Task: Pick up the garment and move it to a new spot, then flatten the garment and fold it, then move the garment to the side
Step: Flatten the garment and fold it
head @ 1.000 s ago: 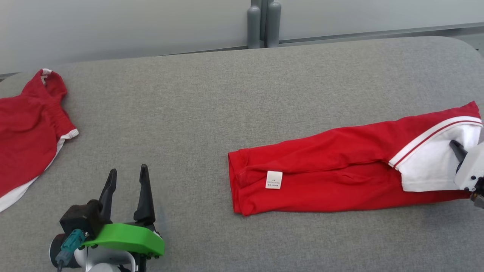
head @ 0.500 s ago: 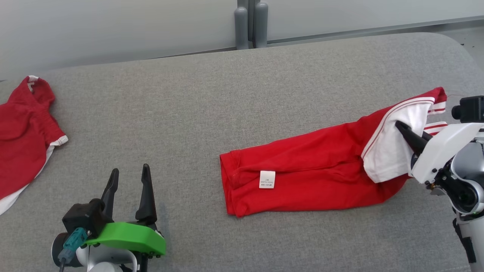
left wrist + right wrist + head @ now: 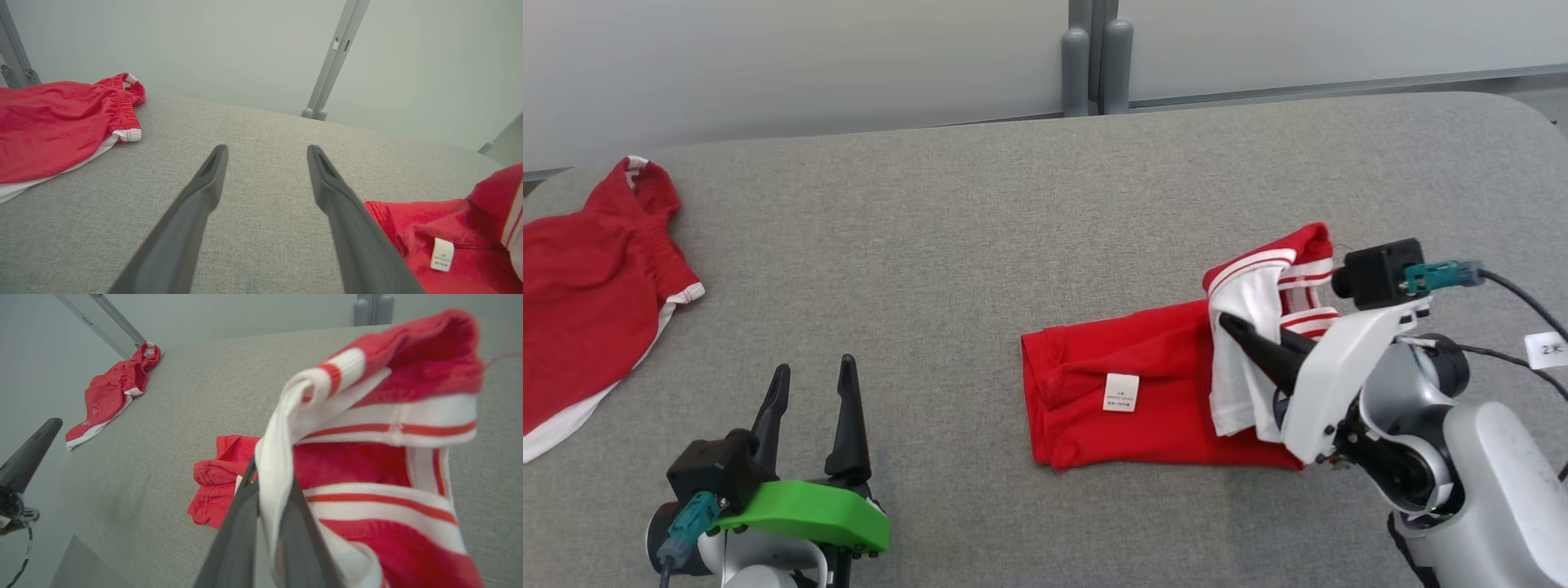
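Item one, garment [image 3: 1152,392]: red cloth with a white, red-striped end, lying right of centre on the grey padded table [image 3: 972,245]. It is resting as a narrow band with a white label [image 3: 1121,392] facing up near its left end, while its striped end is standing raised and curling over the red part. Item two, right gripper [image 3: 1229,325]: its fingers are pressing together on the white cloth of that raised end, a fold of which is draping over them in the right wrist view. Item three, left gripper [image 3: 814,369]: hovering low at the near left, well apart from the garment, fingers standing wide apart and holding nothing. Item four, second red garment [image 3: 596,286]: lying at the table's left edge, touching neither gripper. Status, as a judgement: the garment is looking already flattened and narrowed, and a fold is appearing to be under way, with the striped end heading toward the label end. Laying that end down, letting go, and moving the bundle to the side are remaining.
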Tool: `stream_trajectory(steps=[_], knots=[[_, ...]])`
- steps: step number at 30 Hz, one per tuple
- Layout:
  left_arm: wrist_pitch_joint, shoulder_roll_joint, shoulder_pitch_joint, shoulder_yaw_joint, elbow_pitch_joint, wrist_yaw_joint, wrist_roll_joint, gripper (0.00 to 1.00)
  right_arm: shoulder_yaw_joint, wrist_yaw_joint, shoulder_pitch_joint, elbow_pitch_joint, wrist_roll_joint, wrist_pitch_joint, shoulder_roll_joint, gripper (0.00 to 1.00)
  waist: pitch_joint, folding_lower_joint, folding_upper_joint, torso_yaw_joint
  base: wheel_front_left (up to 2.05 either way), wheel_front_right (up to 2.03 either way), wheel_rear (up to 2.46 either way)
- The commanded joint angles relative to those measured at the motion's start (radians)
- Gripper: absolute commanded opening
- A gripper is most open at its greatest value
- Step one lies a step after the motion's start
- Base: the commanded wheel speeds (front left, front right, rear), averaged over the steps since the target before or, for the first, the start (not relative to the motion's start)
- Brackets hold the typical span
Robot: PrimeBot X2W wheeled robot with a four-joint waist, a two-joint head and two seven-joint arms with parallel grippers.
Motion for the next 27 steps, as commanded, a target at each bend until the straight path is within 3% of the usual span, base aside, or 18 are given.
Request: stream_trajectory(steps=[1, 7, 21, 22, 24, 27], knots=[[-0.005, -0.004, -0.018, -0.002, 0.004, -0.005, -0.004, 1.00, 0.026, 0.000, -0.012, 0.014, -0.010, 0.000, 0.009, 0.00, 0.000, 0.0000, 0.0100, 0.012, 0.00, 0.00, 0.00], [-0.007, -0.011, -0.030, -0.010, 0.010, -0.012, 0.000, 1.00, 0.093, 0.000, -0.060, 0.094, -0.028, -0.019, 0.049, 0.00, 0.004, 0.0000, 0.0100, 0.037, 0.00, 0.00, 0.00], [-0.011, -0.045, -0.071, -0.040, 0.046, -0.036, 0.009, 1.00, 0.223, 0.000, -0.206, 0.412, -0.065, -0.103, 0.131, 0.00, 0.019, 0.0000, 0.0100, 0.104, 0.00, 0.00, 0.00], [-0.012, -0.047, -0.072, -0.041, 0.048, -0.036, 0.009, 1.00, 0.226, 0.000, -0.215, 0.430, -0.064, -0.112, 0.134, 0.28, 0.019, 0.0000, 0.0100, 0.107, 0.00, 0.00, 0.00], [-0.013, -0.049, -0.073, -0.043, 0.053, -0.037, 0.008, 1.00, 0.226, 0.000, -0.231, 0.457, -0.053, -0.139, 0.144, 1.00, 0.017, 0.0000, 0.0100, 0.109, 0.00, 0.00, 0.00], [-0.013, -0.051, -0.069, -0.047, 0.054, -0.035, 0.009, 1.00, 0.230, 0.000, -0.253, 0.479, -0.033, -0.174, 0.156, 1.00, 0.014, 0.0000, 0.0100, 0.106, 0.00, 0.00, 0.00]])
